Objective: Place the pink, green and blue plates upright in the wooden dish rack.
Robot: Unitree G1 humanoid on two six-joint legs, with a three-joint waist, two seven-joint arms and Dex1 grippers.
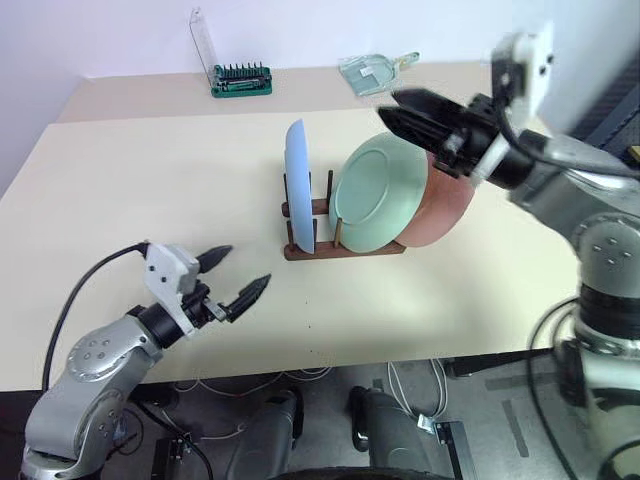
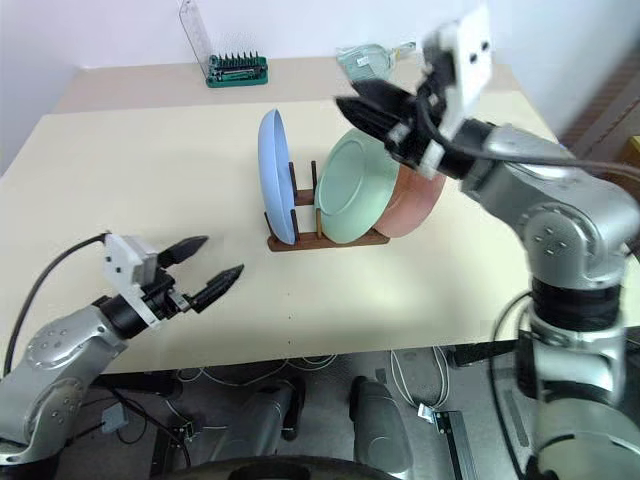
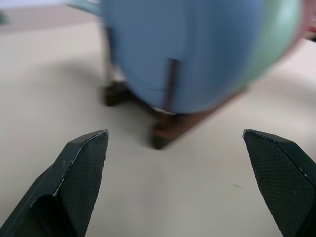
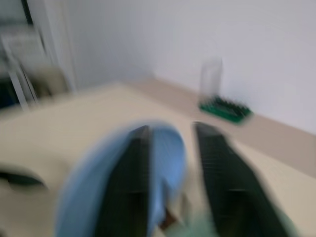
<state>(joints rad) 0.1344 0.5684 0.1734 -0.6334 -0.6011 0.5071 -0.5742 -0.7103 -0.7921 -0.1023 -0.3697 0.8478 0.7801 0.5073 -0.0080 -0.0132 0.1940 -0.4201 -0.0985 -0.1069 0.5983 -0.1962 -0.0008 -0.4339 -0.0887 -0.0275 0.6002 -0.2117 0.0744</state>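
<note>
The wooden dish rack (image 1: 345, 250) stands mid-table with all three plates in it. The blue plate (image 1: 298, 185) stands upright at its left end. The green plate (image 1: 375, 195) leans back in the middle, and the pink plate (image 1: 445, 210) leans behind it on the right. My right gripper (image 1: 388, 106) hovers level just above the green and pink plates' top edges, its fingers a little apart with nothing between them. My left gripper (image 1: 248, 266) is open and empty low over the table's front left, pointing at the rack (image 3: 177, 126) and the blue plate (image 3: 187, 49).
A green-based clear tool case (image 1: 240, 80) and a pale green dustpan (image 1: 372, 72) sit near the table's far edge. The table's front edge runs just below my left gripper, with cables hanging underneath it.
</note>
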